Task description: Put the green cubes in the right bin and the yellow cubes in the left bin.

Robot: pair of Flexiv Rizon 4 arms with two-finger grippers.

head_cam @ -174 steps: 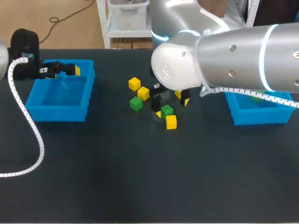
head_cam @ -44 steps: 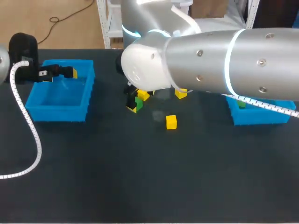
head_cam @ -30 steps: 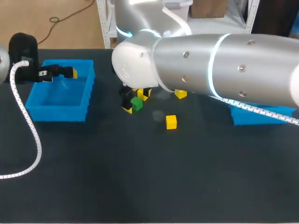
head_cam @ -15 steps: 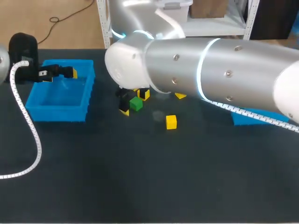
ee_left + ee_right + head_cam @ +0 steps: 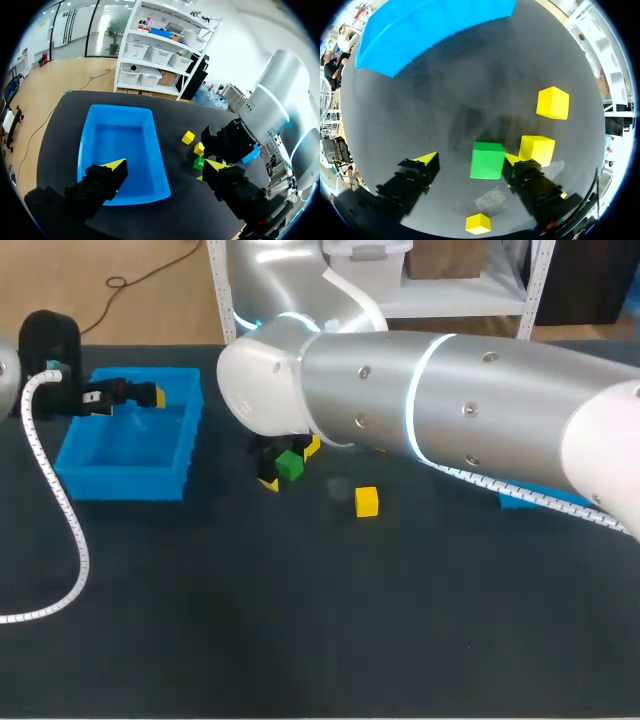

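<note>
Green cube (image 5: pixel 487 160), a small bright block with crisp edges, sits on the dark surface (image 5: pixel 300 620) between the fingers of the right hand (image 5: pixel 470 159). The fingers stand apart, one yellow tip right at the block's side and the other clear of it. One yellow cube (image 5: pixel 536 149) lies just beside it by the nearer finger, a second yellow cube (image 5: pixel 553 102) farther ahead, and a third yellow cube (image 5: pixel 478 223) back under the hand. From above, the big silver right arm (image 5: pixel 450 410) covers most of the right bin (image 5: pixel 540 502). Over the left bin (image 5: pixel 125 480) hangs the left hand (image 5: pixel 165 166), fingers spread with nothing between them.
</note>
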